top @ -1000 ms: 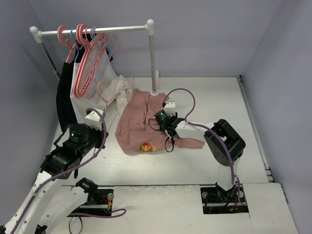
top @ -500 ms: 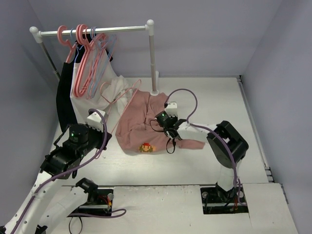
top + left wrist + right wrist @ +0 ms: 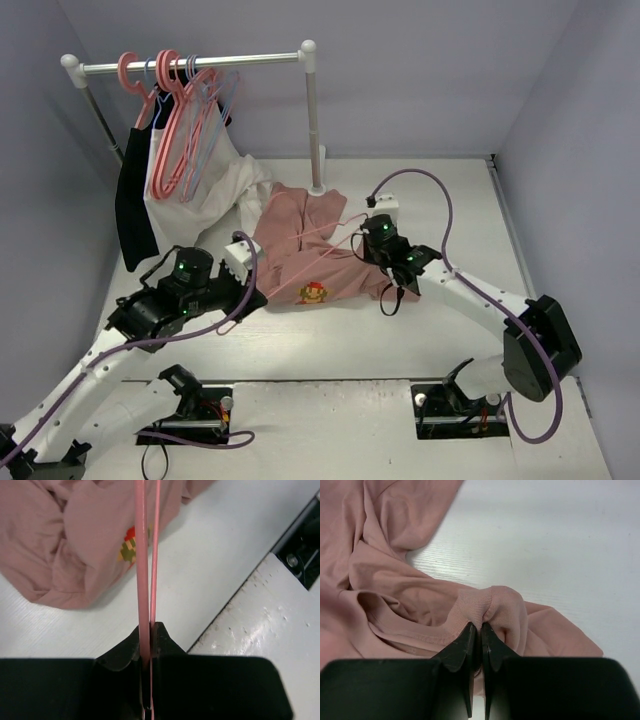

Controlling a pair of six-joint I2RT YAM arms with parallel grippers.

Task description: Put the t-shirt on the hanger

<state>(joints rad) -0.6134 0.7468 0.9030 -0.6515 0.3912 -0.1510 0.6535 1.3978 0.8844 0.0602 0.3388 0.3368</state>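
Both arms have swung rightward, and the right gripper (image 3: pixel 480 626) has snapped shut, jaws pinching the ribbed collar of the t-shirt (image 3: pixel 300 255). The left gripper (image 3: pixel 150 628) clamps the hanger (image 3: pixel 142 570) tight between pressed jaws — its thin rods stretch across the crumpled shirt, which lies on the table (image 3: pixel 450 200).

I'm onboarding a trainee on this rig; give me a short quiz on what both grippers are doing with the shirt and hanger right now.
1. True or false: the left gripper is shut on the thin pale-pink triangular hanger.
2. The right gripper pinches the dusty salmon-pink cotton t-shirt by: A) its ribbed neckband, B) its cartoon print, C) nothing.
3. Where do the spare coral and blue hangers hang?
Key: 1 true; 2 A; 3 on the silver metal rail.
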